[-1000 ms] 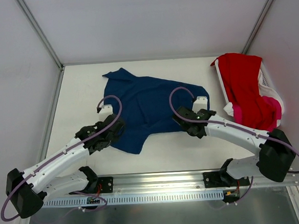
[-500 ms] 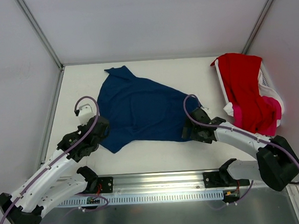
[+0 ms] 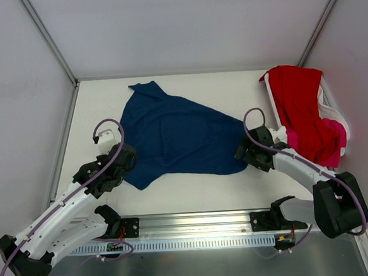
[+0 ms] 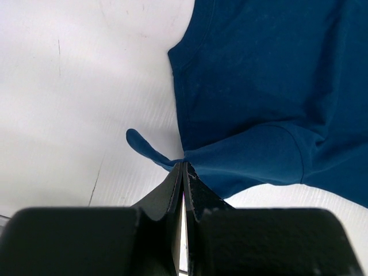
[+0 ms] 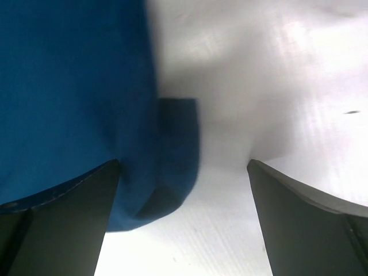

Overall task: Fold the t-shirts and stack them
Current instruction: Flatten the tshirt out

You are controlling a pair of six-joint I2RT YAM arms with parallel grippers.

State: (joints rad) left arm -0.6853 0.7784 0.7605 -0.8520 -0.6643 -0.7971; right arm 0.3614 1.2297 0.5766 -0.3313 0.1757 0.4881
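Spread on the table (image 3: pixel 200 188), the navy t-shirt (image 3: pixel 178 141) is clenched by only a thin pinch in the left pincer (image 4: pixel 183 167) — a tug could free it — while the released right pincer (image 5: pixel 183 165) at its right hem might miss cloth.

The white table (image 3: pixel 193 87) bears a navy t-shirt (image 3: pixel 177 135) and, at its right edge, a white basket (image 3: pixel 331 105)

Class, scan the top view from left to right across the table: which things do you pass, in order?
left gripper → navy tee → right gripper → red tee
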